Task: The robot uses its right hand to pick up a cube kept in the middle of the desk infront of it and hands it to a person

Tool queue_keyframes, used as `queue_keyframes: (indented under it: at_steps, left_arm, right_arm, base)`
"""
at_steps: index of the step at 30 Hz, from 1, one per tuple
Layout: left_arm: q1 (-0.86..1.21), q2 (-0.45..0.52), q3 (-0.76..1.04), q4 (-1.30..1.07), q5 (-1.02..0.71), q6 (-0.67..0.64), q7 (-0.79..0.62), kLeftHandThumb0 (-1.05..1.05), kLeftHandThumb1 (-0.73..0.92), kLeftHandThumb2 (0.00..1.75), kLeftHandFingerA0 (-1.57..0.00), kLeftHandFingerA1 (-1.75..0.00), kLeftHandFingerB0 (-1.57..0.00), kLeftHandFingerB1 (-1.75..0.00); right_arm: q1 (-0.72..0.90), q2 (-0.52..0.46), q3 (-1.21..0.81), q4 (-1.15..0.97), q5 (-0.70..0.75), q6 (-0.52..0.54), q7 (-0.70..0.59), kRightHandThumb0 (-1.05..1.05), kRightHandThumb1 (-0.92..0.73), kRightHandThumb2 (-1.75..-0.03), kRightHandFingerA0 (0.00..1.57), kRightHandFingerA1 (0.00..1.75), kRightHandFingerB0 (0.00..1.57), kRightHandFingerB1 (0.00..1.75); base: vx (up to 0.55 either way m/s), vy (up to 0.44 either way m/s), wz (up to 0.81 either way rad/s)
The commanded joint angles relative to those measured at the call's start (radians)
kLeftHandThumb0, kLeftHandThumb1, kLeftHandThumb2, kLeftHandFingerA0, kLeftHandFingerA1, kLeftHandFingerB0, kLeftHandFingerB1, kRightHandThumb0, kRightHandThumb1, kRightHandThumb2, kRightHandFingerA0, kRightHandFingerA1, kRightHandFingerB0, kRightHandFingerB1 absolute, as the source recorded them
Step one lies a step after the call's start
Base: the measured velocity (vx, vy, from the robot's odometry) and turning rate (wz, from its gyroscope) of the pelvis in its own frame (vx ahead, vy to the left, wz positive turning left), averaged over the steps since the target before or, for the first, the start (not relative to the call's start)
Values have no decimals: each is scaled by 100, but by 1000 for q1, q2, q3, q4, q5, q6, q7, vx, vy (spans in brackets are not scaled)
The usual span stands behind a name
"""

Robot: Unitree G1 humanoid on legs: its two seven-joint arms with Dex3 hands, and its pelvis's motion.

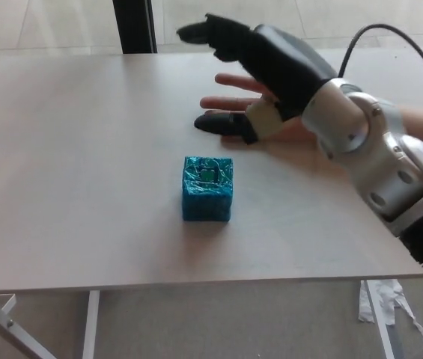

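While the teal foil-wrapped cube sat alone near the middle of the pale tabletop, the robot's right hand hung in the air beyond it and to its right, well clear of the cube and holding nothing. Its fingers were spread wide, the thumb reaching low toward the tabletop and the upper ones stretched out above. Directly beneath that hand lay a person's open hand, palm up on the tabletop, mostly covered from the head view by the black hand and silver forearm.

The main hazard appeared to be that overlap: a descent begun from this spot could press down on the person's hand rather than on the cube. A reach toward the cube would need to come back and to the left, and a low thumb could nudge the cube aside before closing around it. The crinkled wrap looked slick, so a shallow pinch might let it slip. The left hand was not in view.
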Motion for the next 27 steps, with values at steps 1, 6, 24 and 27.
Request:
queue_keyframes:
  at_steps: [1, 6, 24, 27]
  left_arm:
    - [3, 8, -17, -7, -9, -35, 5, -65, 47, 87, -52, -65, -46, -54]
    - [0, 5, -16, -5, -16, -31, 6, -64, 59, 58, -58, -61, -51, -40]
    - [0, 15, -51, -7, -7, -41, -1, -66, 61, 59, -55, -58, -54, -40]
    - [4, 12, -45, -11, -17, -39, -10, -66, 60, 58, -54, -59, -55, -42]
  right_arm:
    - [-42, 47, 89, 116, -168, 60, -3, -85, -68, -61, 25, 56, 22, 37]
    - [-20, 66, 141, 147, -209, 89, 8, -84, -67, -61, 25, 58, 25, 38]
    - [-23, 74, 251, 74, -361, 269, 295, -95, -68, -62, 24, 65, 14, 32]
    - [-20, 73, 269, 65, -380, 283, 311, -95, -52, -97, 26, 66, 7, 40]
  base:
    - [0, 0, 0]
    - [0, 0, 0]
    - [0, 0, 0]
    - [0, 0, 0]
